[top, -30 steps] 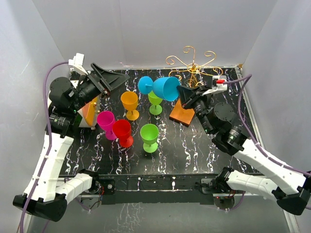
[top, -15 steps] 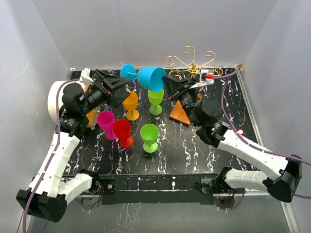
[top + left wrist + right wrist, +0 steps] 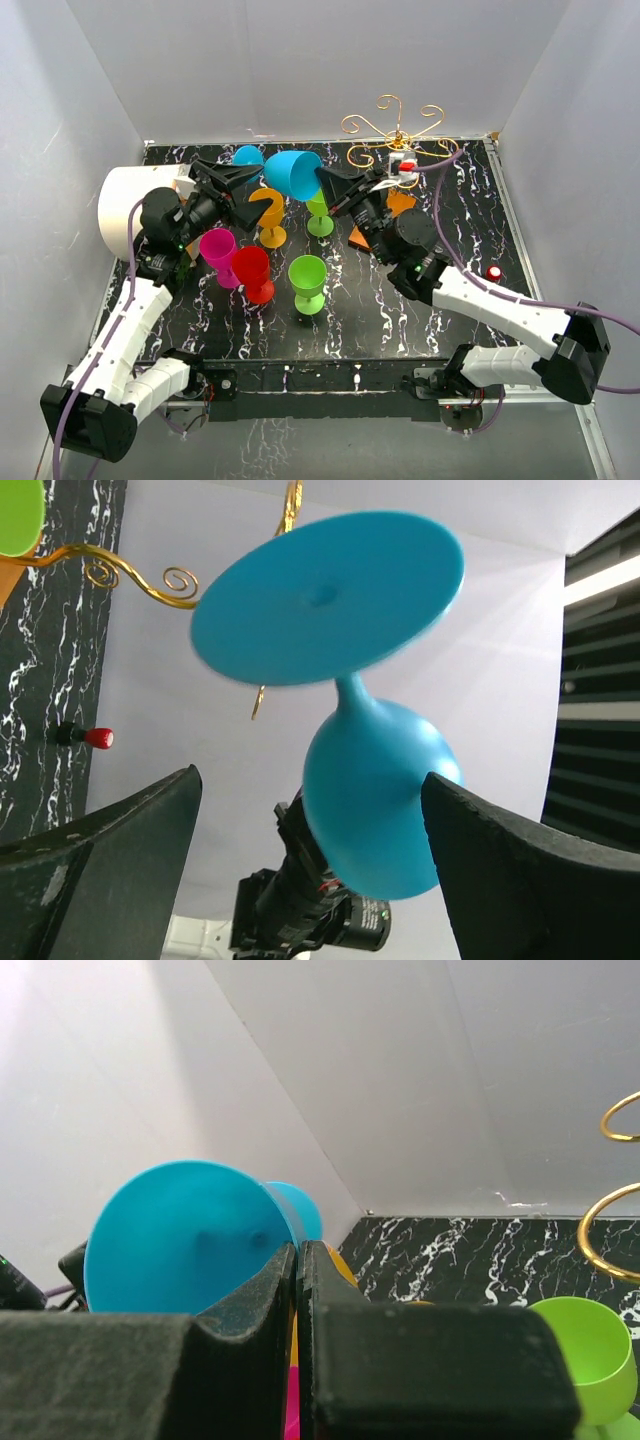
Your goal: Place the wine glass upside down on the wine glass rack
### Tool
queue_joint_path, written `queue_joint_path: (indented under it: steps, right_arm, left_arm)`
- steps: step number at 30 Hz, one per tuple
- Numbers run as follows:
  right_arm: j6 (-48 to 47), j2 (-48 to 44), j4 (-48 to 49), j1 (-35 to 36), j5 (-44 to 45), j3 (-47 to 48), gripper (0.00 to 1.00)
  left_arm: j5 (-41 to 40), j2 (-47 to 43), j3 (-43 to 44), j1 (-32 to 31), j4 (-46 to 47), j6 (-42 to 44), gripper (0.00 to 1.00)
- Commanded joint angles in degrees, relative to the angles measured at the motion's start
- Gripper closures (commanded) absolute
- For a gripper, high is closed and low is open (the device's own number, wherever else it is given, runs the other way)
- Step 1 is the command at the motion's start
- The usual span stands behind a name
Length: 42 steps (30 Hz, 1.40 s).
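A blue wine glass hangs on its side in the air above the table, foot pointing left. My right gripper is shut on its rim, and the pinch shows in the right wrist view against the blue bowl. My left gripper is open, its fingers standing either side of the bowl, the left one clearly apart from it. The gold wire wine glass rack stands at the back right, its orange base mostly hidden behind my right arm.
On the marbled black table stand an orange glass, two lime green glasses, a magenta glass and a red glass. A white cylinder sits at the left. A small red-capped object lies at the right.
My right arm has carried the blue glass leftward, away from the rack. My left gripper has come down so that its fingers flank the bowl, and they have narrowed slightly.
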Motion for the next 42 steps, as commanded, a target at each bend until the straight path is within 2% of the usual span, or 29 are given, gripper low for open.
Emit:
queue_joint_path:
  steps: [1,5,8,11,14,20,23,26,27,30,33,37,38,42]
  right_arm:
    - [-3.9,1.1,7.1,1.3,-2.7,-0.1,1.0]
    - [-4.5,1.5,8.0,1.7,-3.6,-0.4,1.0]
    - [-5.3,1.6,9.1,2.0,-5.2,-1.1,1.0]
    - [-6.3,2.0,9.7,2.2,-6.9,-1.2,1.0]
    - [-7.3,2.2,10.1,2.5,-7.0,-1.3,1.0]
    - [-7.4,2.4,11.6,2.5,-7.1,-2.0,1.0]
    - [-7.1,2.4,11.8,2.6,-8.6,-2.1,1.0]
    - [-6.7,2.1,11.8,2.7,-10.0,-2.4,1.0]
    - [-6.6,2.1,11.8,2.7,-10.6,-2.6,1.0]
    - [-5.3,1.7,10.8,2.7,-12.1,-2.6,1.0]
    - [-3.8,0.8,9.7,2.7,-13.4,-2.9,1.0]
    - [-1.7,-1.2,8.2,2.7,-12.8,-4.0,1.0]
    - [-0.8,-1.9,7.1,2.7,-12.2,-3.9,0.97]
    - [2.4,-5.5,-1.5,2.7,-10.3,-2.8,0.54]
  left_arm:
    - [-2.5,-1.9,-1.5,-0.3,2.0,-6.1,0.11]
    - [-7.8,-4.0,-4.0,-0.3,6.1,-9.5,0.11]
    - [-9.8,-4.7,-1.9,-0.3,4.6,-8.1,0.12]
    - [-11.5,-5.0,-0.3,-0.3,2.0,-7.8,0.19]
    - [-13.7,-5.4,-0.8,-0.3,6.0,-7.6,0.31]
    - [-14.9,-5.1,1.7,-0.3,4.6,-6.3,0.38]
    - [-15.6,-4.8,1.8,-0.3,4.2,-7.3,0.49]
    - [-16.0,-4.3,2.0,-0.3,4.8,-7.2,0.74]
    - [-15.8,-4.0,2.3,-0.3,5.2,-6.6,0.79]
    - [-15.0,-3.3,3.2,-0.3,4.7,-5.4,0.84]
    - [-14.9,-3.2,2.8,-0.2,4.9,-4.7,1.0]
    - [-15.0,-3.6,2.4,-0.3,5.8,-3.8,1.0]
    - [-14.7,-3.6,2.4,-0.3,6.5,-3.5,1.0]
    - [-14.1,-3.4,4.3,-0.2,7.2,0.2,1.0]
